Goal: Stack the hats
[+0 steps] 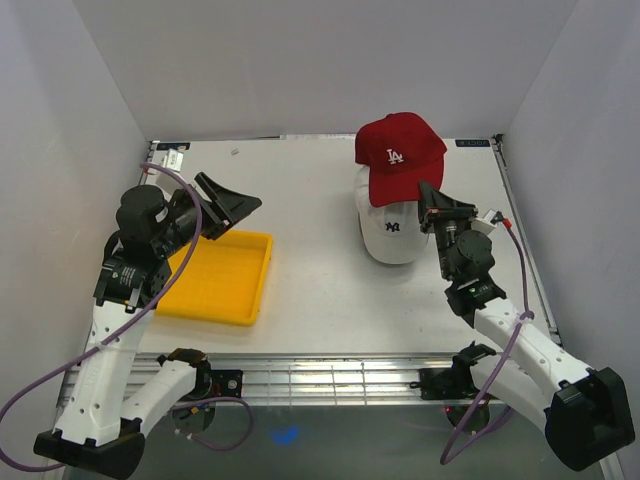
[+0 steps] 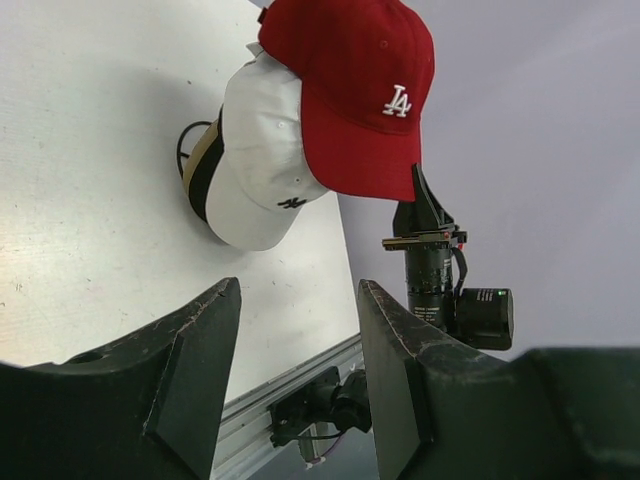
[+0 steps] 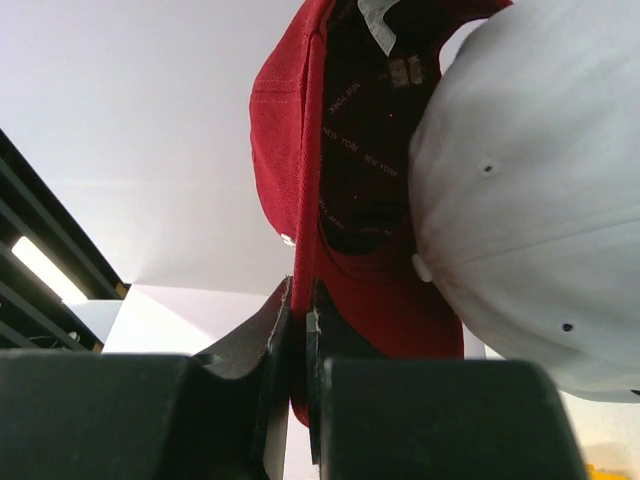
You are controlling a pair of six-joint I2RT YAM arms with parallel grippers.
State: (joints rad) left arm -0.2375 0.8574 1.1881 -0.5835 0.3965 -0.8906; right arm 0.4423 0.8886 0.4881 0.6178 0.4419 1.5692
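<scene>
A red cap (image 1: 398,152) with a white LA logo is held tilted in the air above a white cap (image 1: 388,228) at the table's right. My right gripper (image 1: 430,195) is shut on the red cap's brim edge (image 3: 312,262); the white cap's crown (image 3: 520,190) fills the right of that wrist view. In the left wrist view the red cap (image 2: 355,90) covers the white cap (image 2: 262,160), and a tan and black edge of further hats (image 2: 200,172) shows beneath. My left gripper (image 1: 228,205) hangs open above the yellow tray, its fingers (image 2: 205,370) empty.
A yellow tray (image 1: 222,280) lies at the left under my left arm. White walls close the table at the back and sides. A metal rail (image 1: 330,380) runs along the near edge.
</scene>
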